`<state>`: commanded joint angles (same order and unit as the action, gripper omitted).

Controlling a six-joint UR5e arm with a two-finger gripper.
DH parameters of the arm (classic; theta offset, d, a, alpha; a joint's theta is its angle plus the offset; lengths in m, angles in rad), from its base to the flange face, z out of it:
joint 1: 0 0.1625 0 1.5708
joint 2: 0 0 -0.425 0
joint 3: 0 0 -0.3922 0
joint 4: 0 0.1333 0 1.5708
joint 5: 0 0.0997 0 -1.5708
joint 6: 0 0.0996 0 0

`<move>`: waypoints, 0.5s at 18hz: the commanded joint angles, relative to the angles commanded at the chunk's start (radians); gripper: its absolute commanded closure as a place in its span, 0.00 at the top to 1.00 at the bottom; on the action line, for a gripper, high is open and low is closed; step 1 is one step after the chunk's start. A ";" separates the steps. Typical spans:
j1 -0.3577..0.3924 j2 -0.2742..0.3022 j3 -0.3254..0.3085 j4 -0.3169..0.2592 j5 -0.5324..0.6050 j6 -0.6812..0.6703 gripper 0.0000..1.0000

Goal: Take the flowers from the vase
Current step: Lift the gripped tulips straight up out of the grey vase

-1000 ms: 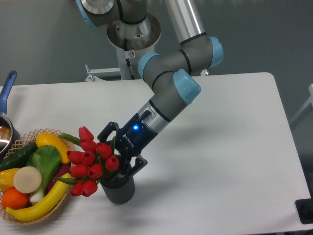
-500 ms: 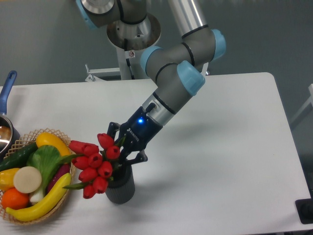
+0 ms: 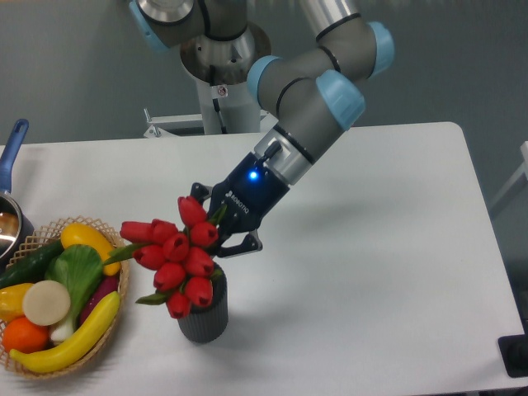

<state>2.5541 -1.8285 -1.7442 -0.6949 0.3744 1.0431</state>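
The flowers (image 3: 177, 256), glossy red tulip buds on green stems, hang tilted to the left above the vase (image 3: 205, 313), a small dark ribbed cylinder standing near the table's front edge. Their lowest buds still overlap the vase's mouth. My gripper (image 3: 221, 235) is shut on the stems just right of the buds, reaching down from the upper right. The lower stem ends are hidden behind the buds and the vase rim.
A wicker basket (image 3: 115, 326) of yellow, green and orange fruit and vegetables sits at the front left, close to the flowers. A blue-handled metal pot (image 3: 10, 173) stands at the far left edge. The robot's base (image 3: 223, 58) rises behind the table.
The gripper has risen and shifted to the right with the flowers in it. The buds have lifted from beside the vase to above its mouth. The vase has stayed put.
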 joint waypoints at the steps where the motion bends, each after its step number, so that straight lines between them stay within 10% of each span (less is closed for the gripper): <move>1: 0.000 0.002 0.008 0.000 -0.014 -0.005 0.00; 9: 0.028 0.005 0.080 -0.002 -0.063 -0.068 0.00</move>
<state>2.5816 -1.8239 -1.6644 -0.6964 0.3115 0.9756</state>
